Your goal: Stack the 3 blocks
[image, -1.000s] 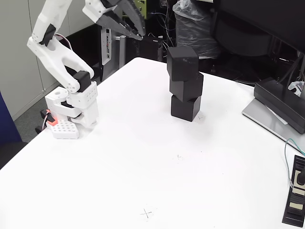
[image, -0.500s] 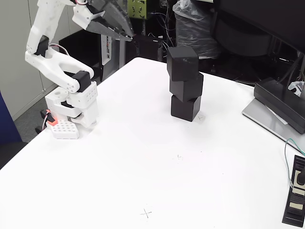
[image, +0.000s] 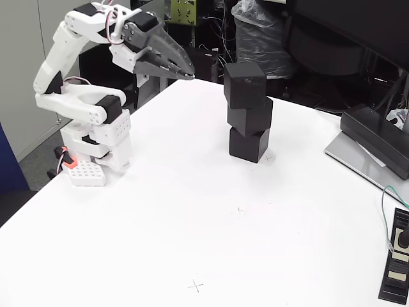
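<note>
Your white table (image: 192, 211) carries the finished tower near its far edge, and nothing about that tower has shifted over the last second: the bottom cube (image: 248, 143) sits on the table, the middle cube (image: 250, 116) on it, and the top cube (image: 244, 83) on that, each turned a little against the one below, so the column looks slightly staggered but upright. What has changed is your arm (image: 73, 102): it has lowered at the left of the fixed view, so the tool (image: 189, 75) now hangs well apart from the stack, left of the top cube. Its fingers look drawn together to a point with nothing between them. I judge the stacking done, and you are simply retreating home.
</note>
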You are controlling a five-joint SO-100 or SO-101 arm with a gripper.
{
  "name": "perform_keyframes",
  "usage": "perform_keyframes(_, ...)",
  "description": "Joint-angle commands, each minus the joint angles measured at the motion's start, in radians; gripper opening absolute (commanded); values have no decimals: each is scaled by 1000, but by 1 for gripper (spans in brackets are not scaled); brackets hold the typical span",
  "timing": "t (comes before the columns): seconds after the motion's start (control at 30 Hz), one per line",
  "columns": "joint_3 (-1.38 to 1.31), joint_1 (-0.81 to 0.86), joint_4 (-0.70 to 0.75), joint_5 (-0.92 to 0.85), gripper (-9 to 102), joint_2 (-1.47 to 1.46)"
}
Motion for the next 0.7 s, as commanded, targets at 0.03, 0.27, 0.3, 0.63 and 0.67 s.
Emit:
perform_keyframes(0.03, 87, -2, -49, 40, -1, 48)
perform_keyframes(0.27, 285, -2, -112, 51, -1, 123)
perform_keyframes(0.3, 319, -2, -121, 51, -1, 124)
perform_keyframes(0.63, 502, -2, -284, 52, -1, 126)
perform_keyframes(0.67, 518, -2, -295, 52, -1, 126)
